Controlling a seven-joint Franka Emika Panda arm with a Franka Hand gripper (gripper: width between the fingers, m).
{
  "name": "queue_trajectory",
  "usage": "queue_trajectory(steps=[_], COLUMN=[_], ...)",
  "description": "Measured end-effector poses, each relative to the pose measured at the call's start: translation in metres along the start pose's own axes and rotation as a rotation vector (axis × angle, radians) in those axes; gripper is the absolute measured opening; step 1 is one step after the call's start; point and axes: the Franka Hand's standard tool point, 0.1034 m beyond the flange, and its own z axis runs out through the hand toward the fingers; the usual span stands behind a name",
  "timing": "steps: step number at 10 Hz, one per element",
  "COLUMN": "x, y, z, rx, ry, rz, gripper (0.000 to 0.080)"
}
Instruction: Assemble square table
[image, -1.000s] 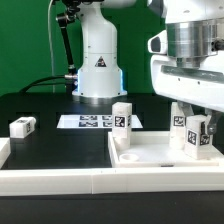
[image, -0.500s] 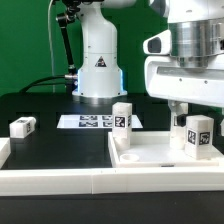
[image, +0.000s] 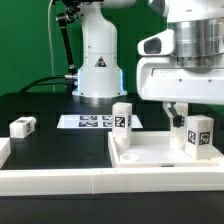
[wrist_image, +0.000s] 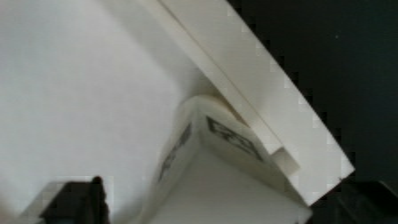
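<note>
"Gripper (image: 188, 114) looks spread to me. One finger (image: 176, 113) hangs clear of the leg (image: 199, 134), and nothing is pinched."

"What's it all sitting on?"

"Black table (image: 40, 105), with a white wall (image: 60, 182) along the near edge. Behind it is a green backdrop (image: 25, 40), and the arm's base (image: 98, 60) is at the back."

"And the tabletop?"

"Tabletop (image: 150, 156) lies flat on the exterior view's right, against that wall. The leg stands upright in its near right corner, just under the gripper. A second leg (image: 122, 116) stands at its far left corner."

"Anything else about?"

"A third leg (image: 22, 126) lies on its side, well apart on the exterior view's left. The marker board (image: 88, 122) sits flat in front of the base."

"Anything blocking?"

"The leg hides the other finger from here."
</note>
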Motion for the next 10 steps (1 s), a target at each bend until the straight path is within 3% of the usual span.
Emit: queue_trajectory(steps=[6,10], x=[0.0005,-0.0003], y=[-0.0017,-0.0022], z=[0.0021,0.0022], rx=[0.003,-0.019], ry=[0.022,0.026], rz=[-0.464,-0.611], gripper=[0.0649,0.0636])
